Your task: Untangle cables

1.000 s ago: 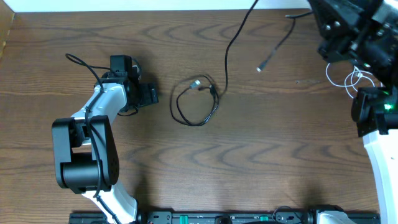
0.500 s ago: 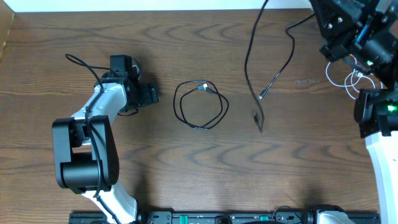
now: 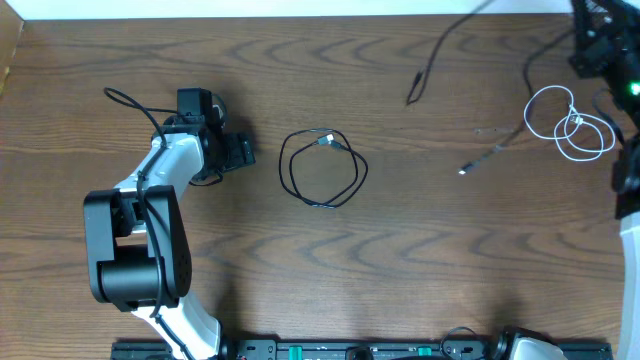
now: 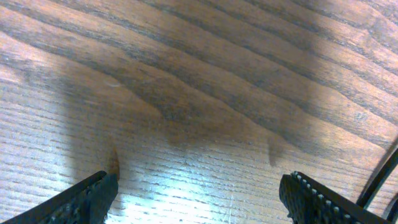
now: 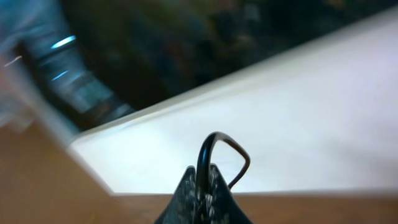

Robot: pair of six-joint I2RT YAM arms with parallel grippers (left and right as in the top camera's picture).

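A black cable [image 3: 322, 168] lies coiled in a loop on the table's middle. My left gripper [image 3: 243, 154] rests to its left, apart from it, open, with only bare wood between its fingers [image 4: 84, 200]. My right gripper [image 5: 203, 182] is shut on another black cable strand [image 5: 205, 152], which arches just above its fingertips. In the overhead view that arm [image 3: 603, 45] is at the top right corner, and black strands hang from it, with one plug end [image 3: 411, 97] and a blurred end [image 3: 465, 170]. The white cable [image 3: 566, 122] lies in loops at the right.
The table's far edge [image 3: 300, 16] meets a white surface. A thin dark line [image 4: 380, 179] crosses the right edge of the left wrist view. The left arm's base [image 3: 246, 349] takes up the front left.
The right arm has pulled down and to the right with the black strand. The strand came away from the coil and its ends swung right. The white cable is now uncovered. The left arm stayed still.
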